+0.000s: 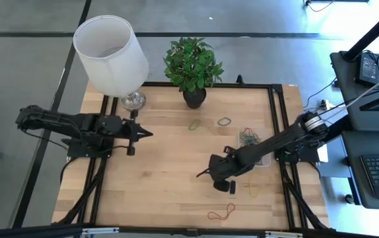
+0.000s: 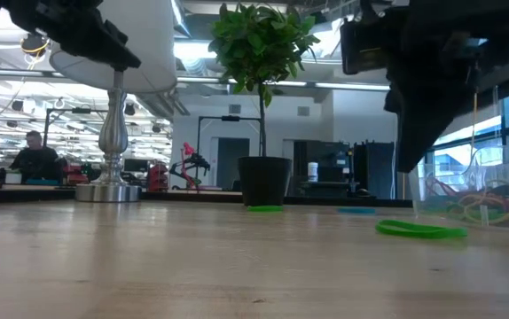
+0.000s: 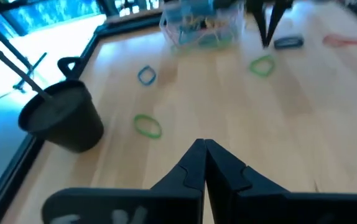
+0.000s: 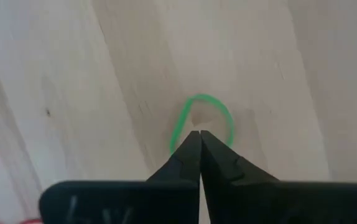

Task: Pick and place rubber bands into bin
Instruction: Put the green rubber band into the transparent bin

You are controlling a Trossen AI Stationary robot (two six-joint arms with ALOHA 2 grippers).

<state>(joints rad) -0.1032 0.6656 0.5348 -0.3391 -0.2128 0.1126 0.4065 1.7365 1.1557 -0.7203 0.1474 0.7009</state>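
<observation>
**Table seen from its front edge; the dial is centred on the tabletop, 12 o'clock toward the plant.**

- **Front edge, 5 o'clock:** a red rubber band [image 1: 221,212] lies in a loose squiggle on the wooden table [image 1: 156,192].
- **4 o'clock:** a yellow rubber band [image 1: 253,188] lies flat. Just beside it, toward the centre, is a small black block [image 1: 223,187].
- **Just off centre, 5 o'clock:** the right gripper [image 4: 199,134] points down at the wood with its fingers pressed together to a narrow point.
  - A green rubber band [image 4: 200,97] lies below the tips, its loop spread open beyond them.
  - In the low view this band rests flat on the table, below the dark gripper.
  - The tips do not pinch its near edge.
- **3 o'clock, by the right rail:** the bin [image 1: 263,157], a clear tray, holds a tangle of coloured rubber bands.
- **10 o'clock:** the left gripper [image 3: 204,144] hangs above the wood, fingers closed on nothing and pointing toward the centre.
- **12 o'clock:** a second green rubber band [image 1: 195,124] lies flat.
- **1 o'clock:** a greyish rubber band [image 1: 224,121] lies near the green one, the two apart.
- **Far edge:** a plant [image 1: 193,63] in a black pot stands at 12 o'clock, and a lamp [image 1: 110,49] with a white shade at 11 o'clock.
</observation>
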